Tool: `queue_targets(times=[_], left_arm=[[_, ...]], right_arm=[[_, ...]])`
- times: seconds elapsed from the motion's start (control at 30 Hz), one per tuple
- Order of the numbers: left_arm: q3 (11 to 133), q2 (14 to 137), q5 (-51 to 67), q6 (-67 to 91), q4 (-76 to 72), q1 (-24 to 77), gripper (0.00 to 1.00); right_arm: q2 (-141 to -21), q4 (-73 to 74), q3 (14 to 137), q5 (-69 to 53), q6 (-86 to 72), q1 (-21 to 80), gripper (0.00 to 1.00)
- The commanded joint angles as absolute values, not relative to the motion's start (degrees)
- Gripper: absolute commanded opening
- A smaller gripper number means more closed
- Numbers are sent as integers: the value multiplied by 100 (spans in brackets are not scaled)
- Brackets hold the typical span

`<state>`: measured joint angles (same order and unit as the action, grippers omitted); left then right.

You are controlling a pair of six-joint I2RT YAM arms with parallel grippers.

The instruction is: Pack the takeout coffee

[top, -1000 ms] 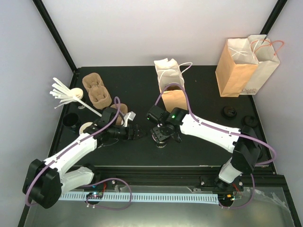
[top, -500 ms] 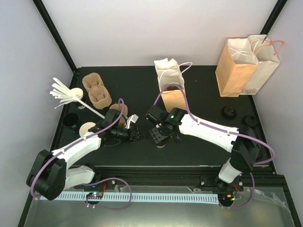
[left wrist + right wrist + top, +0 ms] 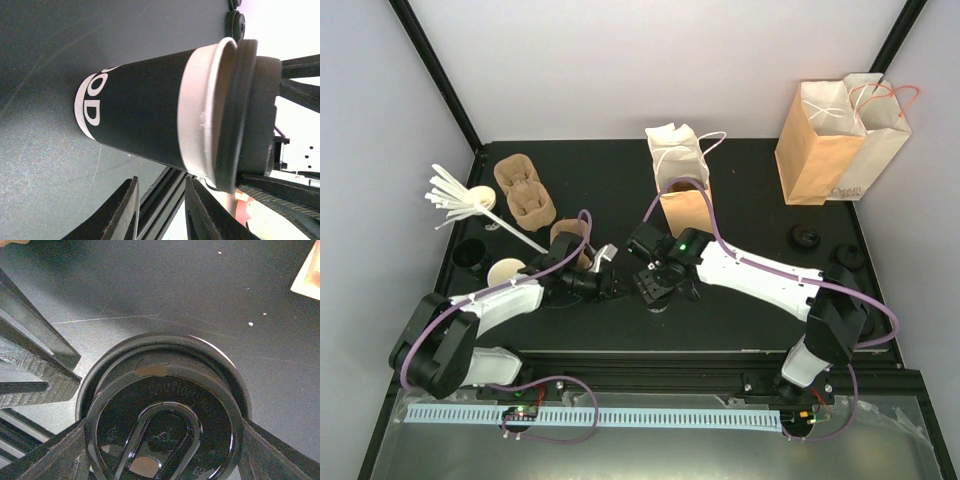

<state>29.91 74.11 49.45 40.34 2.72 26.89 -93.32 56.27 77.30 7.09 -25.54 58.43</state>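
Top external view: the takeout coffee (image 3: 660,304) stands upright on the table (image 3: 750,190), on the near side of the small paper bag (image 3: 678,180) and close to it, mostly covered by the right end effector (image 3: 656,288). Right wrist view: its two fingers (image 3: 45,457) press against opposite edges of the black lid (image 3: 165,405), so this end effector is pinching the cup at its lid. The left end effector (image 3: 618,288) lies to the near-left of the bag, pointing at the cup from the side. Left wrist view: its fingers are spread, with a clear gap between them, and the cup (dark wall, white letters, white band under the lid) is not between them.
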Motion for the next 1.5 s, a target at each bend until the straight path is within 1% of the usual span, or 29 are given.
queue_targets(times=[0.0, 0.27, 0.33, 0.63, 0.73, 0.93, 1.03, 1.23, 1.33, 1.47], left_arm=[[3052, 7662, 5094, 4128, -127, 2798, 27], [3111, 7892, 5065, 4190, -275, 2925, 24], [3111, 7854, 5044, 4173, -258, 2928, 22], [3022, 7180, 4512, 4185, 48, 2912, 21], [2953, 7079, 4473, 4251, -46, 2909, 23], [2936, 7156, 4685, 4404, -356, 2913, 34], [2963, 7259, 4759, 4420, -439, 2918, 36], [3050, 7681, 4965, 4459, -642, 2957, 35], [3091, 7747, 4933, 4417, -623, 2973, 32], [3096, 7850, 4766, 4261, -364, 2976, 26]], right_arm=[[-9478, 5676, 7714, 809, -2449, 5871, 75], [-9689, 5783, 7741, 900, -2408, 5962, 75], [-9770, 5829, 7739, 902, -2385, 5998, 75], [-9972, 5821, 7467, 647, -2434, 6024, 74], [-9951, 5733, 7331, 516, -2450, 6029, 74], [-9864, 5374, 6923, 49, -2508, 6029, 74], [-9848, 5315, 6820, 9, -2536, 6028, 74], [-9852, 5191, 6704, -128, -2530, 6029, 74], [-9849, 5114, 6648, -228, -2525, 6029, 74], [-9805, 5003, 6556, -393, -2542, 6029, 74]])
